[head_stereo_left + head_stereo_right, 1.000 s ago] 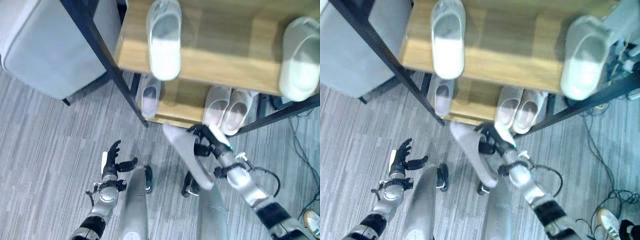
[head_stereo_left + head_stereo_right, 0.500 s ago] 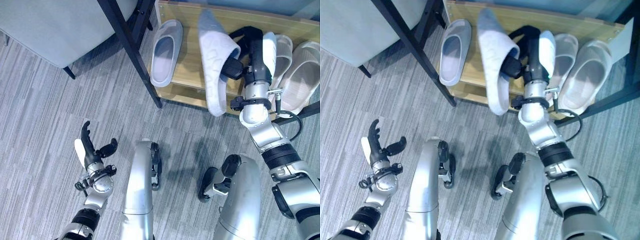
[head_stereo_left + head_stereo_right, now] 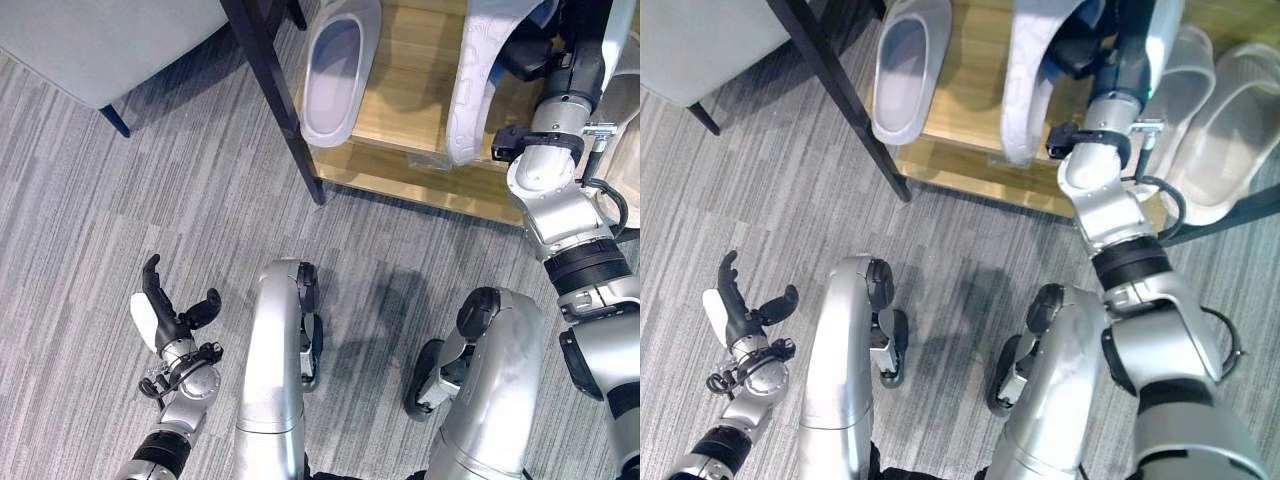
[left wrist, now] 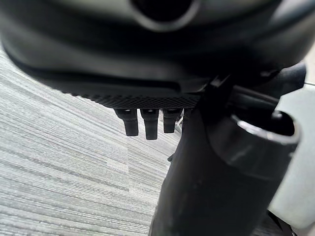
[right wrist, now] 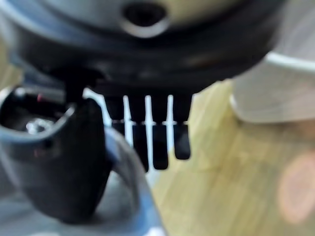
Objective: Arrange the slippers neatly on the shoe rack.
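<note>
Grey striped carpet floor runs under a low wooden shoe rack shelf with a black metal frame post, and a pale grey upholstered piece of furniture stands on dark legs at the far left.

I see my right hand reaching forward over the shelf with the arm stretched out from the right side. Its fingers are curled round a white fabric slipper, the dark thumb on one side of the slipper's edge and the row of fingers on the other in the right wrist view. That slipper is tilted on its side above the wooden shelf, toe pointing away from me; I cannot tell whether it touches the shelf.

A light grey open-toed slipper lies flat on the same shelf just left of it, beside the black post. 2 more pale slippers sit side by side on the shelf at the right, partly behind my right arm.

My left hand hangs low over the carpet at the lower left, palm turned inward, fingers relaxed and spread with the thumb apart, holding nothing.
</note>
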{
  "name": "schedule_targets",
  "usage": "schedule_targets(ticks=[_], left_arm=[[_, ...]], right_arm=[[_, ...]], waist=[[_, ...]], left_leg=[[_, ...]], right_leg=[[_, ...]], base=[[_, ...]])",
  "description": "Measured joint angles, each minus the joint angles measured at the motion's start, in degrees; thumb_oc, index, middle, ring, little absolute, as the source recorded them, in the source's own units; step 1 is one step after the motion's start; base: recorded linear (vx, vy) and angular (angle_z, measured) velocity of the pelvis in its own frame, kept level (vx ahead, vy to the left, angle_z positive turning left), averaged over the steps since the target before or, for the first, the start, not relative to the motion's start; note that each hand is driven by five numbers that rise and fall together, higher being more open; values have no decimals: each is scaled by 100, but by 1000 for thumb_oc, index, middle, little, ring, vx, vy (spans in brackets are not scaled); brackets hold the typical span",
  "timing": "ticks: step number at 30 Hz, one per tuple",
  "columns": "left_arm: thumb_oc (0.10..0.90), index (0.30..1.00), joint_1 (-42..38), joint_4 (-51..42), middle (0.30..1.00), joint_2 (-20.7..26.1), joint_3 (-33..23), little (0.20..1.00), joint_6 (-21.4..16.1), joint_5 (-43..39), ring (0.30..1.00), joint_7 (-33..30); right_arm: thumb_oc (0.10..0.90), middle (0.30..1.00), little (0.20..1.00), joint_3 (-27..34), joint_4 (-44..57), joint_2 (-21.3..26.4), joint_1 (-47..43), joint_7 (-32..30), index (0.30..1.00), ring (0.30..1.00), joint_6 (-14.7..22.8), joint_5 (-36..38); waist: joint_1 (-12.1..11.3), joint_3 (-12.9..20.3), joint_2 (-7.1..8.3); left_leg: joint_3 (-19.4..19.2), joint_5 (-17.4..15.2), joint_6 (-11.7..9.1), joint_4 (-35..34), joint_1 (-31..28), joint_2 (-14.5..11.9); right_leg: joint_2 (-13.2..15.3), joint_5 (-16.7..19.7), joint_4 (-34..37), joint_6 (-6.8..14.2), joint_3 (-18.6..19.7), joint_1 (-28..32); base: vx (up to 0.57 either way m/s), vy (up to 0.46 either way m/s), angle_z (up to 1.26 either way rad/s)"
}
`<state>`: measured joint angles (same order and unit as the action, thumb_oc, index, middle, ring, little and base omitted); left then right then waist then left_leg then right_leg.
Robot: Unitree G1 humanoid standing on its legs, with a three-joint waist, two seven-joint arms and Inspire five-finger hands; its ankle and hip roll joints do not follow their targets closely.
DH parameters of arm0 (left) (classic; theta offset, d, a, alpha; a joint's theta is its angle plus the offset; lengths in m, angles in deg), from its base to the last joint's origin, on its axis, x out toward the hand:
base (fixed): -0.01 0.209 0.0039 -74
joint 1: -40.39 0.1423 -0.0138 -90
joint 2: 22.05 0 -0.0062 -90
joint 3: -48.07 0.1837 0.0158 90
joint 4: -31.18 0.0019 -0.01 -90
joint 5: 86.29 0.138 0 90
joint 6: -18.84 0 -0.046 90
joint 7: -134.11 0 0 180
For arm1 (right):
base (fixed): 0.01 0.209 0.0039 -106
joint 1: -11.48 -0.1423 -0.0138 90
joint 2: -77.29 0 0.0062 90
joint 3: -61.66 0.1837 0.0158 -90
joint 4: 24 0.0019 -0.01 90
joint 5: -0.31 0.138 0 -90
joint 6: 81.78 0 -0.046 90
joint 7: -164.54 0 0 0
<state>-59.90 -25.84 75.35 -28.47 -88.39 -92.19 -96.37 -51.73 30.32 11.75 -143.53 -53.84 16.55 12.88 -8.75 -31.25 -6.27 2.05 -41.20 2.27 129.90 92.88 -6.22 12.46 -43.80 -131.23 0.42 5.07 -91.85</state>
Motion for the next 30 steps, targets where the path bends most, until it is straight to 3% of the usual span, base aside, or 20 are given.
schedule_targets(ticks=[5,12,18,23,30], left_arm=[[800,900,-69,-1,900,3,100,900,-7,31,900,1],[800,900,-95,71,900,4,221,900,-11,16,900,6],[800,900,-104,93,900,5,220,900,-14,-86,900,14],[800,900,-121,110,900,11,226,900,-14,-131,900,31],[800,900,3,118,900,76,228,900,-37,-254,900,113]], right_arm=[[400,300,300,-553,-768,39,-732,-47,300,300,40,38],[400,300,300,-932,-1069,108,-1007,28,300,300,47,248],[400,300,300,-1013,-1132,105,-1005,179,300,300,46,453],[400,300,300,-1016,-1166,98,-995,198,300,300,46,455],[400,300,300,-1188,-2051,-135,-1001,271,300,300,33,595]], waist=[[-62,-24,45],[-185,-44,112],[-166,-50,242],[-151,-56,263],[-167,-59,300]], left_leg=[[-4,-52,90,-29,-40,-11],[7,-62,92,-1,-43,-3],[10,-62,91,14,-47,-5],[29,-80,128,79,-55,-29],[40,-87,141,98,-131,-43]], right_leg=[[1,-15,63,26,-13,60],[5,-19,60,35,-21,94],[6,-19,61,36,-26,107],[-2,-19,33,36,-31,141],[-10,-17,34,40,-41,227]], base=[[0,0,0],[0,0,0],[0,0,0],[-2,2,-1],[-24,2,0]])
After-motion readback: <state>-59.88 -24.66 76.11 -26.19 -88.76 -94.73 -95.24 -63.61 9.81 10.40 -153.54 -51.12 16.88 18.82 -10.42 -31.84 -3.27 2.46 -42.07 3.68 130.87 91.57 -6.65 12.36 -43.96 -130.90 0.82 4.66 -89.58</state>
